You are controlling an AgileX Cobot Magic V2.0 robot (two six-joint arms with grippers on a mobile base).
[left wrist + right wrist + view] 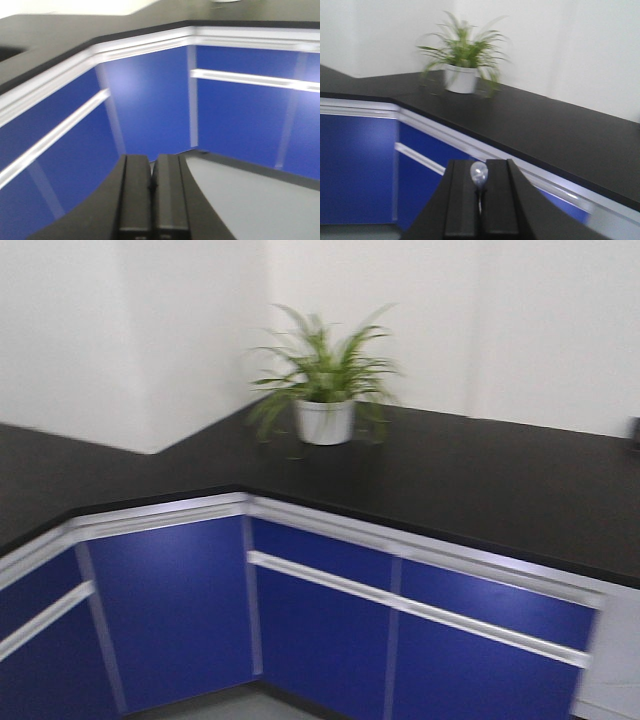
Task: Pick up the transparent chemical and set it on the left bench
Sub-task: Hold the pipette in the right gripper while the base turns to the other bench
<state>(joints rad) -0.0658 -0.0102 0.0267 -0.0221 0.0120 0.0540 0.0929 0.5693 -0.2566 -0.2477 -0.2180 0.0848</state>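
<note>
In the right wrist view my right gripper (479,172) is shut on the transparent chemical (479,173), a clear pipette whose pale bulb sticks up between the jaws while its stem runs down the gap. It is held in the air in front of the blue cabinets. In the left wrist view my left gripper (151,167) is shut and empty, pointing at the cabinet corner and the floor. A black counter top (60,475) runs off to the left along a white wall; no white bins show on it. Neither gripper shows in the front view.
A potted green plant (323,390) in a white pot stands on the black corner counter (480,480), also in the right wrist view (462,60). Blue cabinet doors (175,610) with white rails (55,132) form an inside corner. Grey floor (250,200) lies below.
</note>
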